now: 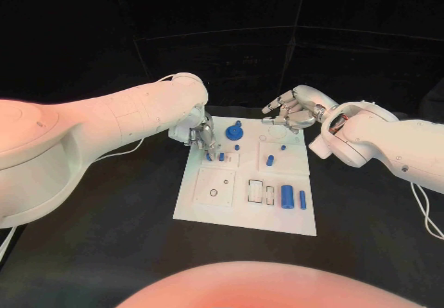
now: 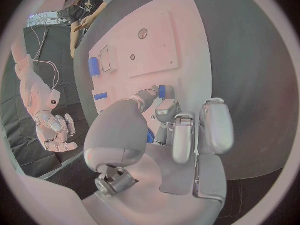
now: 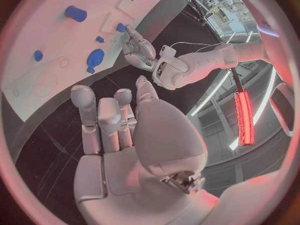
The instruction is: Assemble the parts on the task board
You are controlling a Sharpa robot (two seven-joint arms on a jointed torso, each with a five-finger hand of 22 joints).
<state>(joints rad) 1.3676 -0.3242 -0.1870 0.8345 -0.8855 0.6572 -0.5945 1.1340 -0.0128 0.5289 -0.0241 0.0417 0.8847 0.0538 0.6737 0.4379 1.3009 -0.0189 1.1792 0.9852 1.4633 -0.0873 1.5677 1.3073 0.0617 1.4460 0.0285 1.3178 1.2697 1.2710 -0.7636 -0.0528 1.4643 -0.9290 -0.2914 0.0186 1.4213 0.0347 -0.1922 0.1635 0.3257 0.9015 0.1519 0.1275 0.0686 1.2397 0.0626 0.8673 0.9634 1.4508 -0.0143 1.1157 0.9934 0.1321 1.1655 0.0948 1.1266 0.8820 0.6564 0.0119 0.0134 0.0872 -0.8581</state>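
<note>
While the left hand (image 1: 203, 136) pinches a small blue peg (image 1: 221, 156) at the board's (image 1: 242, 217) far left corner, a tilted peg could jam; the right hand (image 1: 289, 111) hovers empty, fingers loosely curled.

Left hand (image 1: 203, 138) down on the task board's (image 1: 242, 215) far left corner, blue round part (image 1: 235, 133) just beside its fingers, right hand (image 1: 289, 112) raised past the far edge, bare board beneath.
</note>
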